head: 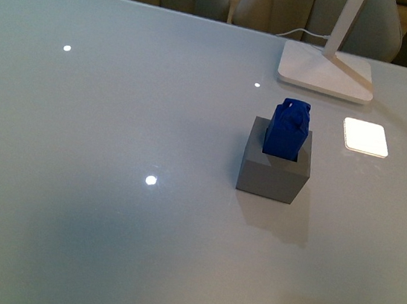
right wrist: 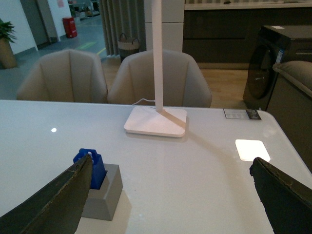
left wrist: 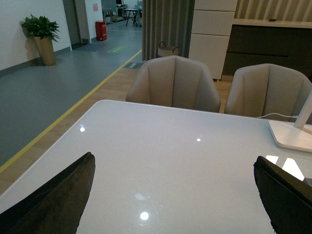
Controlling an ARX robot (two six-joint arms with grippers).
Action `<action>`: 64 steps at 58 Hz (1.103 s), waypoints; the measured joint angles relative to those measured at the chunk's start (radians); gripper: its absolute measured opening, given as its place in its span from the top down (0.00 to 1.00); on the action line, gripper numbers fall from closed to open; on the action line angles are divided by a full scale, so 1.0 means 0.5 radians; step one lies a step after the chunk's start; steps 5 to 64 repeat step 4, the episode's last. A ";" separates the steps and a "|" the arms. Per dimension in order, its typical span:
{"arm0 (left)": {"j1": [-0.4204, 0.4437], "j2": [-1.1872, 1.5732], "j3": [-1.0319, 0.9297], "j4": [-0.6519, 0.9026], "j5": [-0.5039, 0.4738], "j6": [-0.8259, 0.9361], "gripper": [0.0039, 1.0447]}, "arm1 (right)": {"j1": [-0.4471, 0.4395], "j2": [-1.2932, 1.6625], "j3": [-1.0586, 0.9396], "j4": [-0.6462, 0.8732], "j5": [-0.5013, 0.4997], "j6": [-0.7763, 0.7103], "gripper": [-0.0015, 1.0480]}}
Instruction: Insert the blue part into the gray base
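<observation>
The blue part [head: 288, 128] stands upright in the square hole of the gray base [head: 273, 173], its knobby top sticking out above the cube, right of the table's middle. Both show in the right wrist view, the blue part [right wrist: 96, 168] in the gray base [right wrist: 105, 195], partly behind one dark finger [right wrist: 53, 202]. My right gripper [right wrist: 170, 195] is open and empty, held back from the cube. My left gripper [left wrist: 175, 195] is open and empty over bare table. Neither arm shows in the front view.
A white lamp foot [head: 325, 70] with its slanted stem stands at the back right, its cable trailing behind. A bright square light patch [head: 365, 136] lies right of the cube. Beige chairs [left wrist: 173, 83] line the table's far edge.
</observation>
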 joint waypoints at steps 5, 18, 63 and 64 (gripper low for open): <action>0.000 0.000 0.000 0.000 0.000 0.000 0.07 | 0.000 0.000 0.000 0.000 -0.001 0.000 0.09; 0.000 0.000 0.000 0.000 0.000 0.000 0.07 | 0.000 0.000 0.000 0.000 -0.001 0.000 0.09; 0.000 0.000 0.000 0.000 0.000 0.000 0.07 | 0.000 0.000 0.000 0.000 -0.001 0.000 0.09; 0.000 0.000 0.000 0.000 0.000 0.000 0.07 | 0.000 0.000 0.000 0.000 -0.001 0.000 0.09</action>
